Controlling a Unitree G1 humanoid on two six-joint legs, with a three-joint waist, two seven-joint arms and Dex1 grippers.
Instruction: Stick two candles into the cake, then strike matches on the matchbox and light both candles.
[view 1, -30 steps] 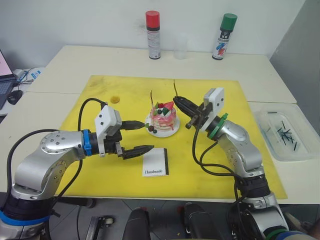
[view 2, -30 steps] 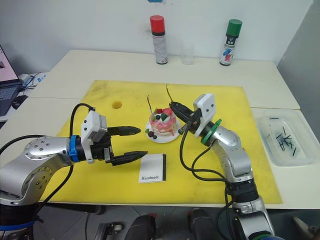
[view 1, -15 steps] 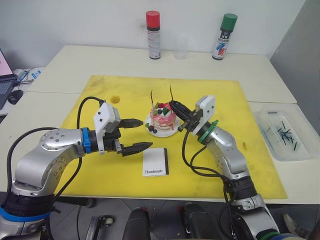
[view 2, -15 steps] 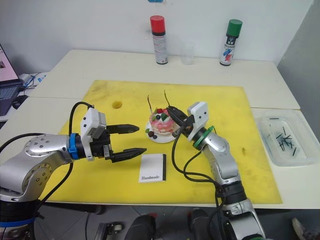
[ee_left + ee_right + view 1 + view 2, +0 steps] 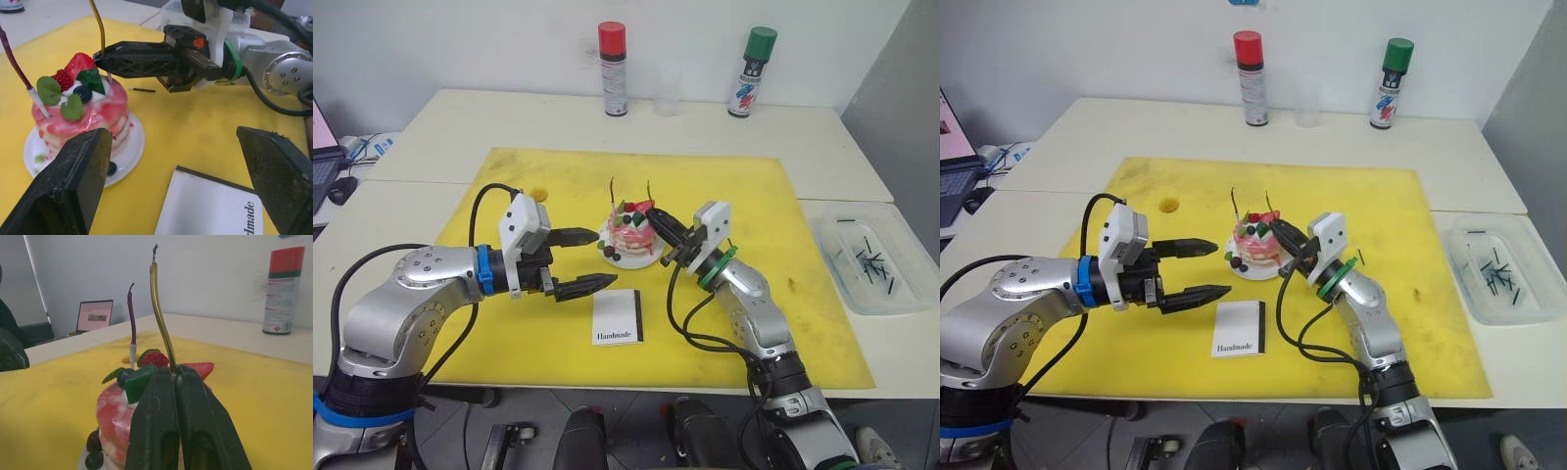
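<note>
Second candle going into the cake

Right tool [image 5: 1280, 231] pinches the gold candle [image 5: 159, 308] over the cake [image 5: 632, 232]; next, press down and release. Left tool [image 5: 588, 260] gapes wide, empty.

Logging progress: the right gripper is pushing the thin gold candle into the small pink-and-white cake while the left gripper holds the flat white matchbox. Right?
Not quite: the left gripper is open and empty; the flat white matchbox lies on the yellow mat. The left eye view shows it. The right gripper does clamp the gold candle at the cake.

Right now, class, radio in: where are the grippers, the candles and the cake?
Right gripper shut on gold candle at cake. Left gripper open beside plate. Purple candle already planted. Nothing blocking.
</note>
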